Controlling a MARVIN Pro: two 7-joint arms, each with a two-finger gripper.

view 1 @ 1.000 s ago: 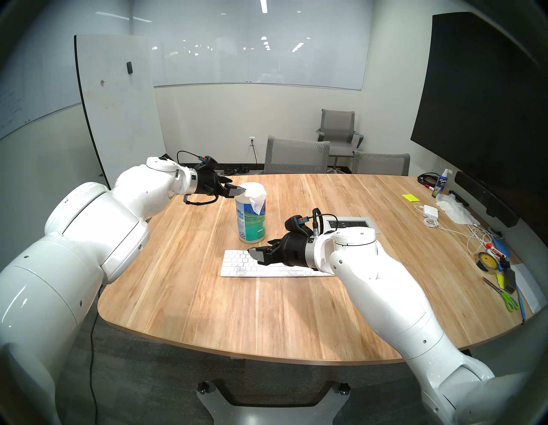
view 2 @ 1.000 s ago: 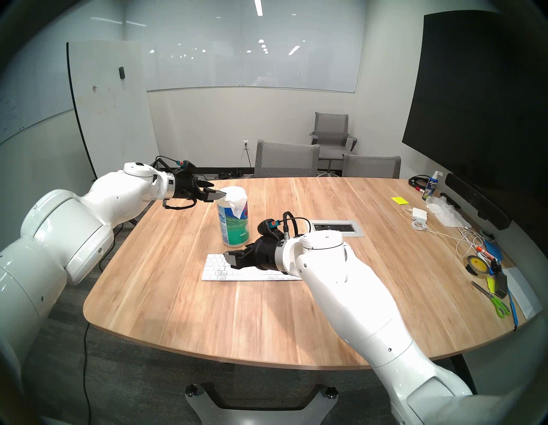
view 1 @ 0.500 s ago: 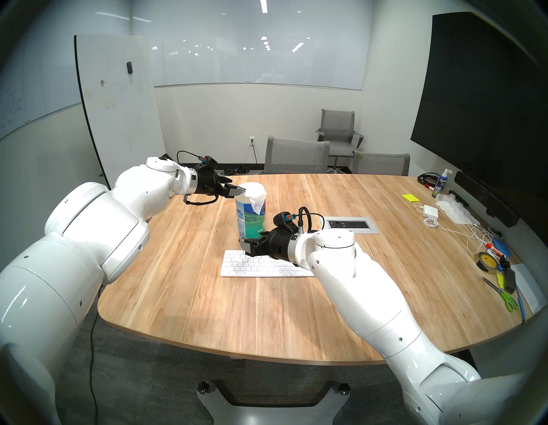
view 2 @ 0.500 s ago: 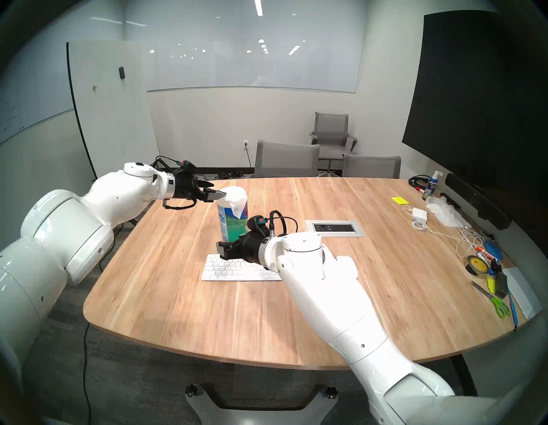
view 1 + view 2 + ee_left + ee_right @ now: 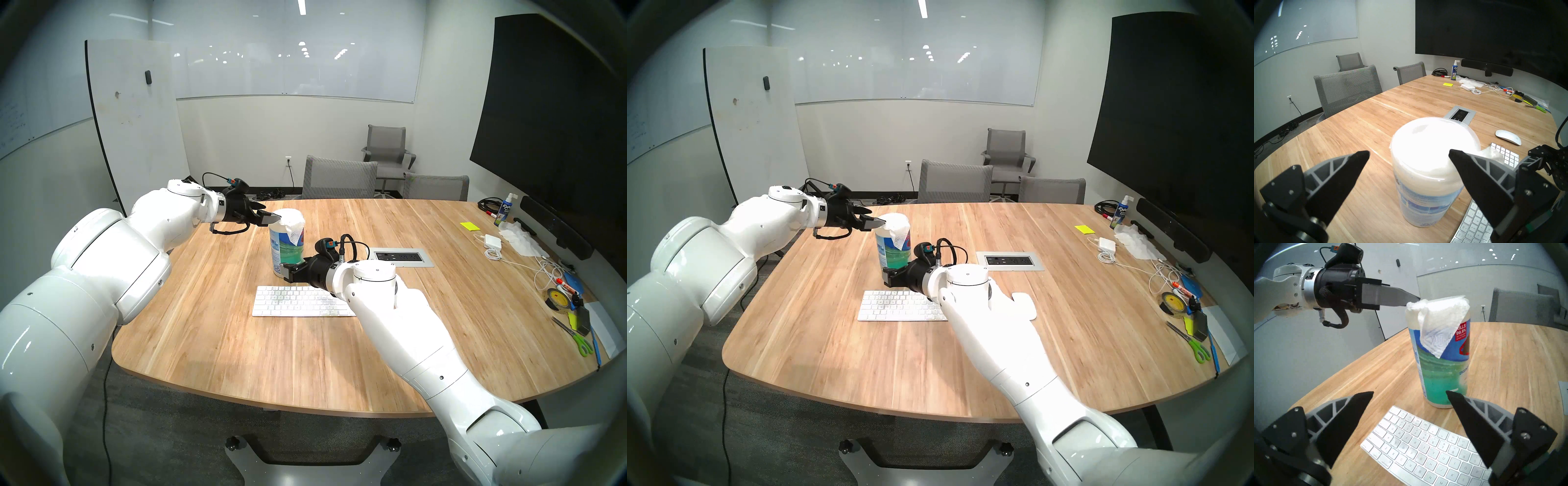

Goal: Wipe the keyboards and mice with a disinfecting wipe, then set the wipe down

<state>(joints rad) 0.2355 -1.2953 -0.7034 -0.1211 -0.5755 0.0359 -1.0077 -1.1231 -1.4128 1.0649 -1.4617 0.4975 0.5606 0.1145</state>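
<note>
While nothing is gripped yet, the right pincer [image 5: 1409, 394] hangs spread and empty just above the keyboard [image 5: 1421, 448], whose keys read "option" and "command" directly under its fingers. Just ahead stands the wipes canister [image 5: 1442, 361], its label reading "KILLS 99.9%". A wipe [image 5: 1439, 324] drapes over the rim toward the pincer, probably left so for an easy pluck. Beyond the canister, the left pincer [image 5: 1408, 155] is spread too, straddling the top without clearly touching, seemingly ready to steady it. The mouse [image 5: 1508, 139] lies on the table [image 5: 220, 339], off to the right pincer's right, past the keyboard's number pad.
</note>
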